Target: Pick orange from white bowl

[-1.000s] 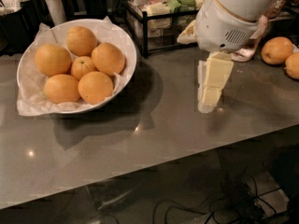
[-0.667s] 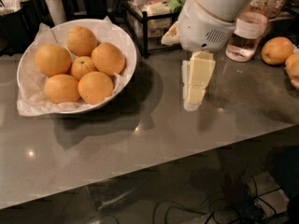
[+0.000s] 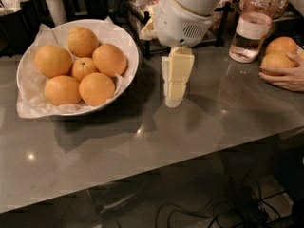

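The white bowl (image 3: 122, 36), lined with crumpled white paper, sits on the grey table at the left. It holds several large smooth oranges and one smaller orange (image 3: 84, 68) in the middle. The large orange (image 3: 109, 59) on the bowl's right side is the one nearest the arm. My gripper (image 3: 174, 82) hangs down from the white wrist (image 3: 180, 20), to the right of the bowl and apart from it. Its tip is well above the table top. It holds nothing.
A clear water bottle (image 3: 250, 32) stands at the back right. A person's hand (image 3: 286, 78) holds one loose orange (image 3: 277, 59) at the right edge, with another behind it. A black wire rack (image 3: 142, 13) and dark containers (image 3: 57, 4) line the back. The table's front edge (image 3: 190, 160) runs across below.
My gripper and wrist have moved left along the table toward the bowl. The bottle behind the arm has come into view. The bowl's oranges have not moved.
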